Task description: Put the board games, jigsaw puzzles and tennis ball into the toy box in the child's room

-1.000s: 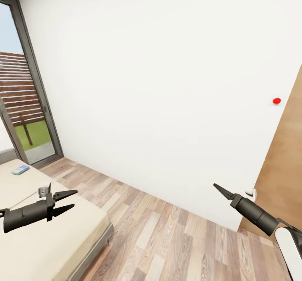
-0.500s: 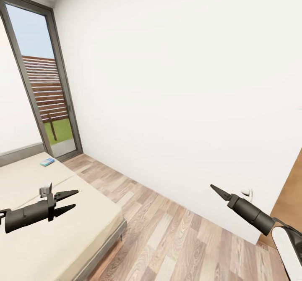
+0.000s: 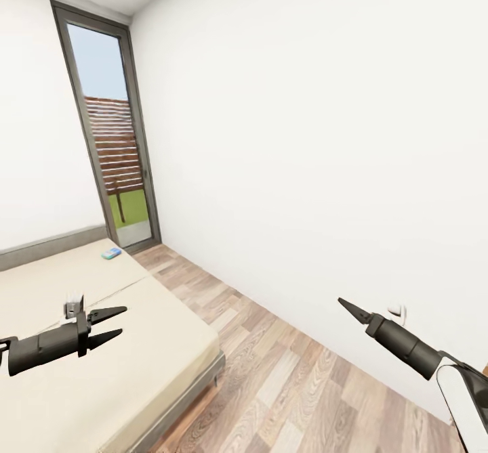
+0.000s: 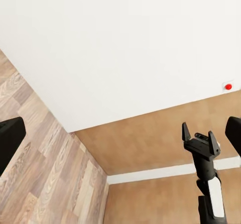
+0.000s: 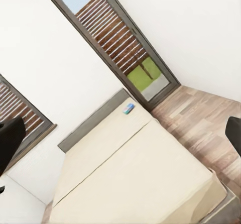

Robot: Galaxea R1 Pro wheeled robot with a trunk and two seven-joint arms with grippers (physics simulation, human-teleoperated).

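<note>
I stand in the child's room with both arms held forward and low, the bed (image 3: 102, 344) as my landmark. My left arm reaches out level over the beige mattress, its left tool (image 3: 105, 325) pointing toward the white wall (image 3: 305, 135) beyond the bed's long side; its two dark fingers are spread apart with nothing between them. My right arm angles up from the lower corner over the wood-plank floor (image 3: 271, 378), well clear of the bed, its right tool (image 3: 347, 306) aimed across toward the bed's headboard end. In the head view its tips read as a single point, but the left wrist view shows the right tool (image 4: 200, 136) with its two fingers parted and empty.

A small blue board game (image 3: 112, 253) lies flat on the far end of the mattress, close to the grey headboard (image 3: 47, 246) and beside the tall glass door (image 3: 112, 141). The right wrist view shows the same blue board game (image 5: 128, 108) on the mattress just by the headboard, well apart from both tools.
</note>
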